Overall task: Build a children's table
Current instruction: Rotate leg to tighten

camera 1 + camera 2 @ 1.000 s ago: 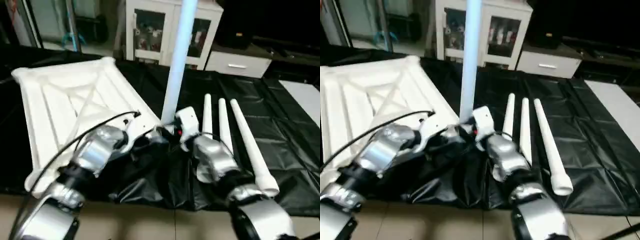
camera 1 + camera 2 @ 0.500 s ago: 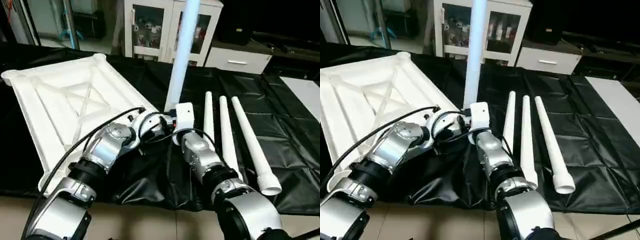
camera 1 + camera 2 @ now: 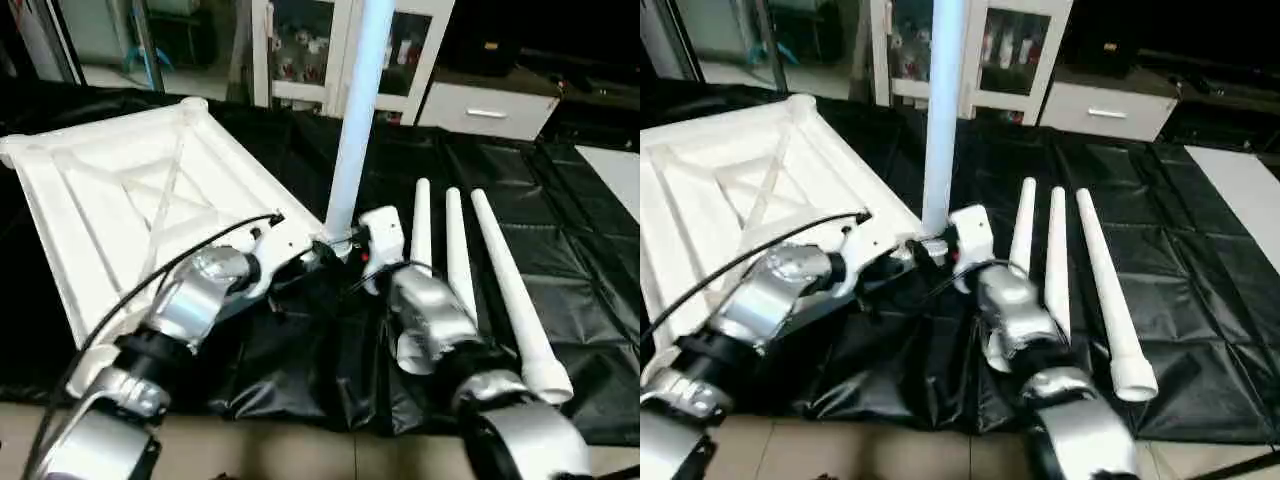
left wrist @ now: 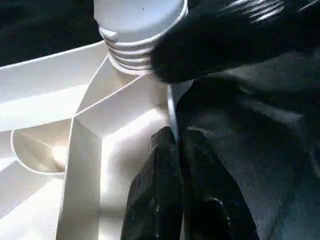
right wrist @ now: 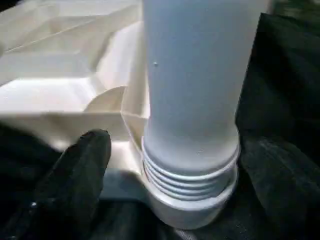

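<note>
right gripper [image 3: 345, 262] widened, perhaps off leg [image 3: 355, 120]

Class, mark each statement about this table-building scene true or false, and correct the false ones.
1. One leg stands upright in a corner socket of the table top. True.
2. Its threads are fully hidden in the socket. False: several rings of thread still show.
3. Three loose legs lie side by side on the black cloth. True.
4. The table top lies smooth side up. False: its ribbed underside faces up.
</note>
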Available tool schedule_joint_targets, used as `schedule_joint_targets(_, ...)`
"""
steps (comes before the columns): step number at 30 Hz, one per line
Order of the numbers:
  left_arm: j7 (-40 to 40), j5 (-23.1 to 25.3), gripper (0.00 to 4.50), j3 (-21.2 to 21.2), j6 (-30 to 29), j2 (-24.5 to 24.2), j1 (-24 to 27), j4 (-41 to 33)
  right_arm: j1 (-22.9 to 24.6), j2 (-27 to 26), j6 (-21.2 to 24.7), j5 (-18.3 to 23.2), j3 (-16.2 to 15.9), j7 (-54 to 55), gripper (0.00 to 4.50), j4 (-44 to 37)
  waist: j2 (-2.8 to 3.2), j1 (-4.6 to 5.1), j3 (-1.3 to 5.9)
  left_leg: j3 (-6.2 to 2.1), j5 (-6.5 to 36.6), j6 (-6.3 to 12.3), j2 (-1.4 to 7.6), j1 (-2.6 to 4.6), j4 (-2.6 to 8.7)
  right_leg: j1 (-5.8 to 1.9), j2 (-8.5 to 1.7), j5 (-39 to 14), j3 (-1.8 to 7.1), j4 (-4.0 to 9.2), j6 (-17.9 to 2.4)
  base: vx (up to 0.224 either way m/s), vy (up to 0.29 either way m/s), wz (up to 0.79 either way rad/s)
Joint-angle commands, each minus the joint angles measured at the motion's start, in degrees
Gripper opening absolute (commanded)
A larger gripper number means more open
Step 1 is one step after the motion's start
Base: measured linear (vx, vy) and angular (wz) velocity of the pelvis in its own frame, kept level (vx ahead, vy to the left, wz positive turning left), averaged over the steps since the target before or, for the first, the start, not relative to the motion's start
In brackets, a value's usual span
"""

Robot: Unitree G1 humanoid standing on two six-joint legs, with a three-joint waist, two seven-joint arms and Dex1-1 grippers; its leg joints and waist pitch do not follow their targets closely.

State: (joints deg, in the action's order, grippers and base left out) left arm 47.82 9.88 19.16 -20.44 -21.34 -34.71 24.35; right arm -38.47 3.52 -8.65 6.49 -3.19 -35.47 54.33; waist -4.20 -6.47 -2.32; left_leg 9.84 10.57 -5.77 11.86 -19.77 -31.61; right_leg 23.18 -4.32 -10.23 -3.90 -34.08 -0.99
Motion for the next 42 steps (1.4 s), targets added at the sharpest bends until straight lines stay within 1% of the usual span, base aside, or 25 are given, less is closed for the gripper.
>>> schedule_joint_targets(1, 5.4, 1.5, 0.00, 5.7, 0.0, -1.7, 3.7, 2.4, 0.5, 2.0, 0.9, 0.2, -1.1, -4.7, 4.44, -2.7, 1.11, -0.12, 3.09, -0.01, 9.2, 1.54, 1.45, 0.06, 3.48, -2.99, -3.58, -2.3, 2.47, 2.62, -12.2, 0.000, 0.000, 0.00)
schedule_joint_targets(2, 6.6, 1.5, 0.00, 6.1, 0.7, -2.3, 4.0, 1.9, 0.8, 2.6, 1.1, 0.1, -1.3, -5.7, 4.44, -3.3, 1.09, -0.10, 2.98, 0.10, 9.9, 1.42, 1.45, 0.16, 3.53, -2.87, -3.64, -3.7, 2.56, 2.77, -12.2, 0.000, 0.000, 0.00)
schedule_joint_targets(3, 8.1, 1.2, 0.00, 6.3, 0.7, -3.1, 4.6, 1.1, 0.9, 4.1, 0.9, -0.1, -1.5, -7.9, 4.44, -4.1, 1.16, -0.17, 2.91, 0.03, 11.1, 1.22, 1.53, 0.20, 3.61, -2.88, -3.81, -5.7, 2.58, 2.93, -12.1, 0.000, 0.000, 0.00)
schedule_joint_targets(4, 9.1, 1.1, 0.00, 6.5, 0.2, -3.6, 4.9, 0.5, 0.9, 5.1, 1.1, 0.0, -1.5, -9.7, 4.44, -4.6, 1.16, -0.17, 2.91, 0.03, 11.1, 1.22, 1.53, 0.20, 3.61, -2.88, -3.81, -5.7, 2.58, 2.93, -12.1, 0.000, 0.000, 0.00)
schedule_joint_targets(5, 10.3, 0.9, 0.00, 6.8, -0.2, -4.2, 5.4, -0.2, 1.1, 6.2, 1.3, 0.2, -1.7, -12.0, 4.44, -5.3, 1.10, -0.20, 2.84, 0.05, 12.4, 1.01, 1.58, 0.31, 3.65, -2.81, -3.84, -7.8, 2.61, 3.12, -11.9, 0.000, 0.000, 0.00)
schedule_joint_targets(6, 11.8, 0.8, 0.00, 7.2, -0.1, -5.0, 5.8, -0.9, 1.2, 7.2, 1.6, 0.3, -2.1, -14.3, 4.44, -5.9, 1.11, -0.35, 2.68, 0.08, 13.7, 0.87, 1.62, 0.52, 3.70, -2.66, -3.86, -9.5, 2.67, 3.38, -11.7, 0.000, 0.000, 0.00)
schedule_joint_targets(8, 15.0, 0.4, 0.00, 8.3, 0.2, -6.7, 6.7, -2.6, 1.6, 9.2, 2.6, 0.3, -3.3, -19.0, 4.44, -7.1, 1.12, -0.37, 2.48, -0.03, 15.5, 0.62, 1.65, 0.62, 3.93, -2.53, -3.77, -12.1, 2.68, 3.56, -11.2, 0.000, 0.000, 0.00)
schedule_joint_targets(9, 15.8, 0.2, 0.00, 8.5, 0.1, -7.0, 6.9, -3.1, 1.6, 9.5, 2.9, 0.3, -3.5, -20.0, 4.44, -7.4, 1.15, -0.40, 2.57, -0.12, 15.7, 0.58, 1.66, 0.64, 3.94, -2.64, -3.83, -12.5, 2.65, 3.57, -11.2, 0.000, 0.000, 0.00)
schedule_joint_targets(11, 17.6, 0.0, 0.00, 9.1, -0.1, -8.0, 7.3, -4.3, 1.8, 10.4, 4.1, 0.6, -4.4, -23.1, 4.44, -8.1, 1.03, -0.31, 2.51, -0.15, 16.2, 0.46, 1.64, 0.61, 4.01, -2.58, -3.84, -13.3, 2.70, 3.61, -11.0, 0.000, 0.000, 0.00)
schedule_joint_targets(12, 18.6, -0.2, 0.00, 9.4, -0.2, -8.5, 7.5, -4.9, 1.9, 10.8, 4.8, 0.8, -4.8, -24.8, 4.44, -8.4, 1.02, -0.32, 2.63, -0.18, 15.8, 0.62, 1.63, 0.59, 3.92, -2.72, -3.86, -12.9, 2.70, 3.55, -11.1, 0.000, 0.000, 0.00)
schedule_joint_targets(13, 19.5, -0.1, 0.00, 9.8, -0.7, -9.1, 7.6, -5.6, 2.0, 11.2, 5.4, 0.2, -5.7, -26.1, 4.44, -8.6, 1.04, -0.45, 2.64, -0.13, 15.2, 0.72, 1.68, 0.66, 3.89, -2.61, -3.86, -12.1, 2.72, 3.49, -11.4, 0.000, 0.000, 0.00)
schedule_joint_targets(15, 19.8, 0.1, 0.00, 9.9, -1.0, -9.4, 7.7, -5.9, 2.0, 11.4, 5.3, -0.4, -6.4, -26.8, 4.44, -8.5, 1.16, -0.60, 2.70, -0.04, 14.1, 0.69, 1.61, 0.71, 3.80, -2.58, -3.76, -10.5, 2.69, 3.31, -11.9, 0.000, 0.000, 0.00)
schedule_joint_targets(16, 20.0, 0.1, 0.00, 9.9, -1.1, -9.5, 7.7, -6.0, 2.0, 11.4, 5.4, -0.6, -6.8, -27.3, 4.44, -8.4, 1.06, -0.64, 2.75, -0.05, 13.8, 0.61, 1.57, 0.64, 3.76, -2.69, -3.73, -9.9, 2.64, 3.20, -12.1, 0.000, 0.000, 0.00)
schedule_joint_targets(18, 20.5, 0.3, 0.00, 10.0, -1.3, -9.7, 7.8, -6.5, 2.1, 11.5, 5.7, -1.8, -8.6, -30.5, 4.44, -8.3, 0.96, -0.69, 2.75, -0.04, 13.8, 0.61, 1.57, 0.59, 3.73, -2.77, -3.80, -10.1, 2.64, 3.20, -12.2, 0.000, 0.000, 0.00)
schedule_joint_targets(20, 20.7, 0.4, 0.00, 10.0, -1.4, -9.9, 8.0, -6.8, 2.0, 11.4, 5.7, -2.2, -8.9, -30.8, 4.44, -8.1, 1.01, -0.73, 2.72, -0.09, 14.2, 0.63, 1.59, 0.53, 3.76, -2.78, -3.81, -10.9, 2.63, 3.26, -12.1, 0.000, 0.000, 0.00)
schedule_joint_targets(23, 21.3, 0.3, 0.00, 10.0, -1.9, -10.1, 8.2, -7.7, 1.8, 11.2, 5.8, -2.2, -8.9, -30.8, 4.44, -8.0, 1.00, -0.81, 2.80, -0.07, 13.5, 0.45, 1.59, 0.69, 3.73, -2.76, -3.82, -10.2, 2.65, 3.17, -12.1, 0.000, 0.000, 0.00)
schedule_joint_targets(26, 21.5, 0.2, 0.00, 10.1, -2.3, -10.3, 8.4, -8.3, 1.4, 10.9, 5.4, -1.9, -8.7, -30.4, 4.44, -7.6, 0.93, -0.79, 2.82, -0.04, 12.9, 0.62, 1.57, 0.67, 3.67, -2.78, -3.77, -9.2, 2.62, 3.03, -12.5, 0.000, 0.000, 0.00)
schedule_joint_targets(29, 21.6, 0.2, 0.00, 10.1, -2.6, -10.4, 8.7, -8.7, 0.8, 10.4, 4.4, -1.5, -8.0, -29.6, 4.44, -6.9, 0.93, -0.93, 2.80, -0.02, 13.4, 0.48, 1.56, 0.73, 3.68, -2.71, -3.79, -10.0, 2.61, 3.10, -12.4, 0.000, 0.000, 0.00)
schedule_joint_targets(31, 21.7, 0.2, 0.00, 10.0, -2.8, -10.5, 8.8, -8.9, 0.2, 9.8, 4.1, -0.8, -6.8, -29.2, 4.44, -6.2, 0.85, -1.02, 2.86, -0.04, 13.2, 0.40, 1.60, 0.71, 3.67, -2.77, -3.87, -9.8, 2.65, 3.05, -12.3, 0.000, 0.000, 0.00)
schedule_joint_targets(33, 21.8, 0.2, 0.00, 10.0, -3.0, -10.6, 8.9, -9.1, -0.1, 9.4, 4.3, -0.5, -6.3, -28.9, 4.44, -5.9, 1.00, -1.10, 2.93, -0.02, 12.6, 0.46, 1.55, 0.80, 3.61, -2.72, -3.78, -9.0, 2.62, 2.94, -12.4, 0.000, 0.000, 0.00)
schedule_joint_targets(36, 22.0, 0.2, 0.00, 9.9, -3.3, -10.6, 9.0, -9.4, -0.3, 9.1, 4.2, -0.8, -6.5, -28.6, 4.44, -5.5, 0.92, -1.21, 2.93, 0.02, 12.2, 0.44, 1.54, 0.80, 3.60, -2.78, -3.72, -8.3, 2.60, 2.80, -12.6, 0.000, 0.000, 0.00)
schedule_joint_targets(38, 22.0, 0.2, 0.00, 9.9, -3.4, -10.6, 9.1, -9.5, -0.3, 8.9, 4.0, -1.1, -6.8, -28.6, 4.44, -5.1, 1.01, -1.33, 2.93, 0.06, 12.0, 0.41, 1.53, 0.86, 3.57, -2.74, -3.72, -7.9, 2.60, 2.79, -12.6, 0.000, 0.000, 0.00)
schedule_joint_targets(41, 22.0, 0.2, 0.00, 9.8, -3.5, -10.7, 9.0, -9.5, -0.5, 8.5, 4.1, -0.9, -6.5, -28.3, 4.44, -4.5, 0.95, -1.36, 3.00, 0.05, 12.0, 0.27, 1.47, 0.79, 3.55, -2.83, -3.71, -7.4, 2.59, 2.69, -12.7, 0.000, 0.000, 0.00)
schedule_joint_targets(42, 21.9, 0.2, 0.00, 9.8, -3.5, -10.7, 9.0, -9.5, -0.5, 8.4, 4.2, -0.9, -6.5, -28.4, 4.28, -4.4, 0.94, -1.36, 2.96, 0.04, 12.2, 0.23, 1.47, 0.76, 3.56, -2.84, -3.74, -8.0, 2.60, 2.75, -12.6, 0.000, 0.000, 0.00)
